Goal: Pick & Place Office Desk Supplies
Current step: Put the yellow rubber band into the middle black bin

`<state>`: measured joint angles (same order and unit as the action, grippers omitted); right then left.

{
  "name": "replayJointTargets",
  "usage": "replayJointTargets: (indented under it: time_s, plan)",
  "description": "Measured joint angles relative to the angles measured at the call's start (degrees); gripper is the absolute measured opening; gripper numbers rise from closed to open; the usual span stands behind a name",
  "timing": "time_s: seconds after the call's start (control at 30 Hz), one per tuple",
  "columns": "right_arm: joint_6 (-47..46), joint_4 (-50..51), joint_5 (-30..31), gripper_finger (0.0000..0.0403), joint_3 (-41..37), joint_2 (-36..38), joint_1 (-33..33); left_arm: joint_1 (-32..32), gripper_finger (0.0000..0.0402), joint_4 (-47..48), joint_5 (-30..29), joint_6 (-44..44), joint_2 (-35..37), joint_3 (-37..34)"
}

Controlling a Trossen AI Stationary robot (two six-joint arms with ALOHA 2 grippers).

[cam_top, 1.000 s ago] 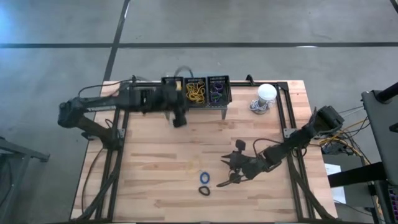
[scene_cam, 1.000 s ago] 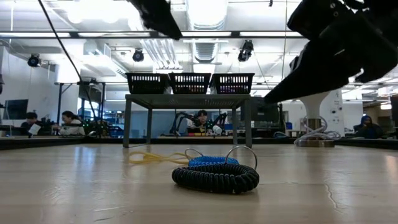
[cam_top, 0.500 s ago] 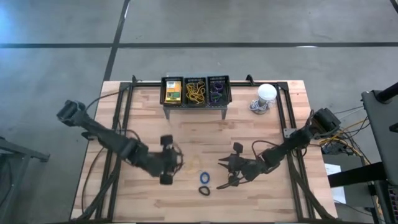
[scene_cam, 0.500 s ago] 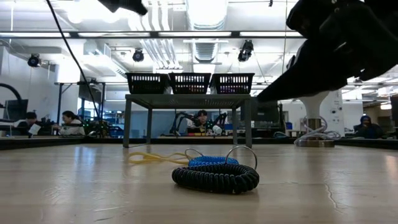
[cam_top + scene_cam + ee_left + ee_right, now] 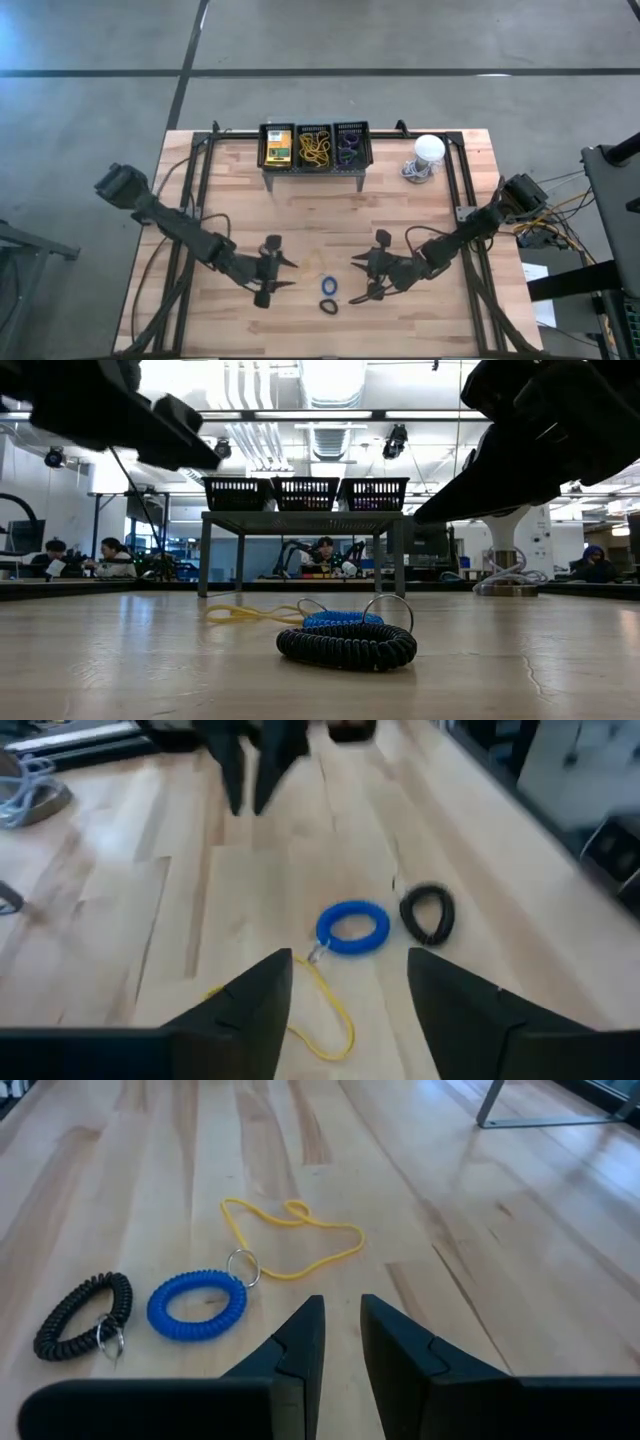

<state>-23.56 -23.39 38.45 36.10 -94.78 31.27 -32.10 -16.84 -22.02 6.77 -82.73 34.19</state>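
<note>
Nearest the front edge of the table point(image 5: 240, 340) lay the black coiled loop point(image 5: 329, 306), with the blue coiled loop point(image 5: 329, 286) touching or just beside it on its far side; each carried a small metal ring. Just beyond the blue one and slightly to the left, a thin yellow rubber band point(image 5: 313, 266) lay loose on the bare wood.

The two arms flanked this little group, both held low above the table. The left gripper point(image 5: 281, 274) was to the left of the loops, its fingers spread wide apart and holding nothing; in the left wrist view the blue loop point(image 5: 352, 927) showed beyond the gap between them. The right gripper point(image 5: 359, 276) was just to the right of the loops, also empty, and its fingers point(image 5: 290, 1355) stood nearly together with only a narrow slit between them.

At the far edge stood the grey perforated stand point(image 5: 314, 171) bearing three small black baskets point(image 5: 315, 129) in a row: the left one held a yellow-and-green crayon box point(image 5: 279, 148), the middle one a tangle of yellow rubber bands point(image 5: 314, 148), the right one purple loops point(image 5: 348, 145). To the right of the stand, near the far right corner, sat a white dome-shaped object point(image 5: 428, 150).
</note>
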Motion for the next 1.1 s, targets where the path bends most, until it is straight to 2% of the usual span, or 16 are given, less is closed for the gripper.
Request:
replayJointTargets:
  time_s: [0.2, 0.37, 0.6, 0.87, 0.97, 1.1]
  plan:
    - [0.1, -0.1, 0.2, 0.0063, 0.0, 0.0, 0.0, 0.0, 0.0215, 2.9, 0.8, -4.7, -12.1, 8.0]
    - [-0.1, -0.2, 0.2, 0.0063, 0.0, 0.0, 0.1, 0.7, 0.0195, 13.9, 1.2, -2.6, -18.3, 14.9]
    - [-1.6, -0.2, 0.2, 0.0063, 0.0, 0.0, 0.4, 4.0, 0.0098, 18.4, 1.9, 3.8, -21.6, 16.7]
    - [-2.0, -1.6, 0.2, 0.0063, 0.0, 0.0, 2.1, 5.9, 0.0007, 19.9, 8.2, 3.4, -21.6, 16.2]
    - [-2.0, -2.0, 0.2, 0.0063, 0.0, 0.0, 2.6, 5.7, 0.0014, 19.4, 8.5, 3.0, -21.4, 16.5]
    - [-2.0, -2.5, 0.2, 0.0063, 0.0, -0.1, 2.8, 5.7, 0.0073, 17.8, 11.3, 4.5, -21.4, 16.1]
